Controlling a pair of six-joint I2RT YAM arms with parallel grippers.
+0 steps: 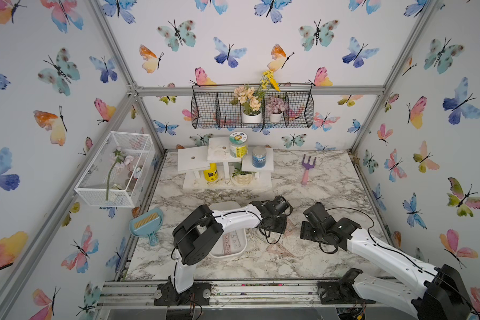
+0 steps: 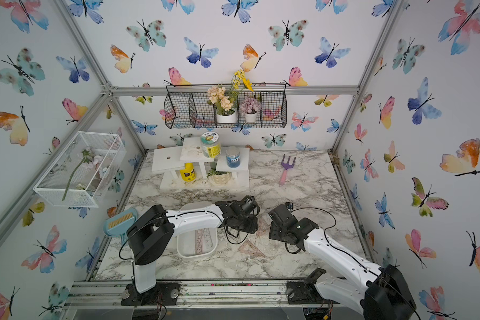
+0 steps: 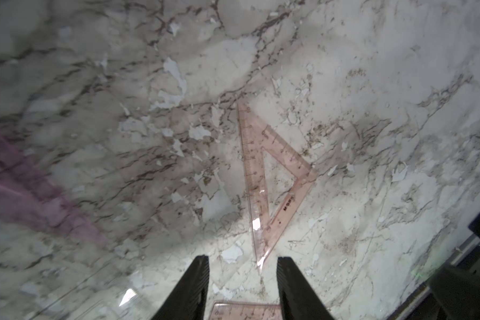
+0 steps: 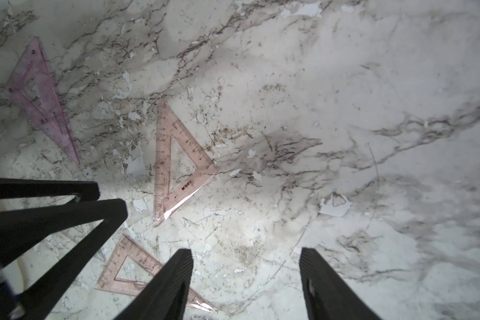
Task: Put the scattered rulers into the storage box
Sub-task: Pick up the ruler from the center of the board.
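We find the storage box [image 1: 227,256] on the surface [image 1: 330,188], between its middle and its left edge and nearer the front edge than the back, partly hidden under the left arm [image 1: 233,219]. A long pink ruler [image 1: 227,245] lies flat inside it.

Three more rulers lie outside the box on the bare marble near the middle of the surface (all flat, none touching another): a pink set square [image 4: 162,166], a second pink set square [image 4: 137,250] and a purple set square [image 4: 53,122].

The left hand [image 3: 243,259] is low over the surface with its fingers apart, grasping nothing. The sharp tip of the pink set square shows in the gap between them.

The right hand [image 4: 245,250] is close beside it, released. Its fingers are spread wide over bare marble, and one of them covers part of the second pink set square.
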